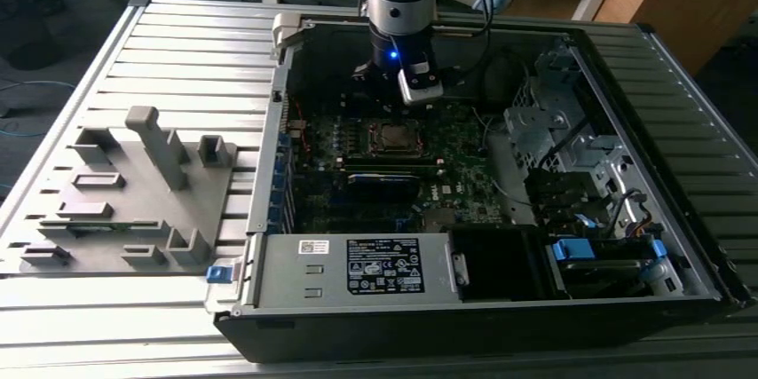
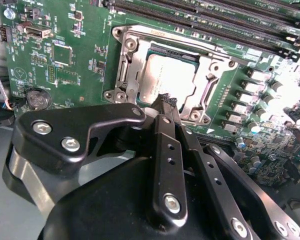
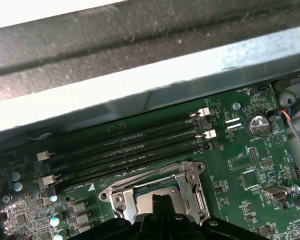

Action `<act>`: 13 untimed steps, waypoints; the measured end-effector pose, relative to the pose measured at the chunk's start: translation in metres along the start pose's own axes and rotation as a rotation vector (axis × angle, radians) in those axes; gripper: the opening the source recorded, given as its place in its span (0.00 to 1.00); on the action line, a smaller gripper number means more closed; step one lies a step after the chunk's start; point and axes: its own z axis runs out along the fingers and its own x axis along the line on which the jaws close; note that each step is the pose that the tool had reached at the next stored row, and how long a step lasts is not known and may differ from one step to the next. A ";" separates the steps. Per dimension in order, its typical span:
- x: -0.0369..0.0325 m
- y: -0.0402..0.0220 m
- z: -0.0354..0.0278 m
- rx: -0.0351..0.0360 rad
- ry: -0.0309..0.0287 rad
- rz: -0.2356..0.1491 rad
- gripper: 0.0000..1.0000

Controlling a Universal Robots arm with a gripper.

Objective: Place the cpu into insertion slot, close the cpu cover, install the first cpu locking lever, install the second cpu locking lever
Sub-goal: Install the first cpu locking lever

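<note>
Black jointed links of our tool (image 2: 162,102) fill the foreground in the second wrist view, its two slim fingers (image 2: 166,150) drawn together with nothing between them, tips just above the near edge of the socket. We see the small flat square cpu (image 2: 170,80) with its dull silver-grey top lying in the square metal-rimmed insertion slot (image 2: 124,67), and the thin silvery windowed cpu cover (image 2: 210,70) lies flat around it. Long black memory slots (image 3: 130,145) run beside the socket on the green motherboard (image 3: 250,160). In the exterior view our tool (image 1: 409,95) hangs inside the open black computer case (image 1: 474,308), just above the socket.
</note>
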 end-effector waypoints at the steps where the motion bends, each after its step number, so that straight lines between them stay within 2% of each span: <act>1: 0.0000 0.0000 0.0000 0.0000 0.0000 0.000 0.11; 4: 0.0000 0.0000 0.0000 0.0000 0.0005 0.000 0.11; 5: -0.0001 0.0000 0.0001 0.0013 0.0050 0.000 0.11; 6: 0.0000 0.0000 0.0003 0.0040 0.0139 0.000 0.11; 7: 0.0000 -0.0001 0.0002 0.0057 0.0189 0.000 0.11; 13: 0.0000 0.0000 0.0002 0.0060 0.0198 0.000 0.11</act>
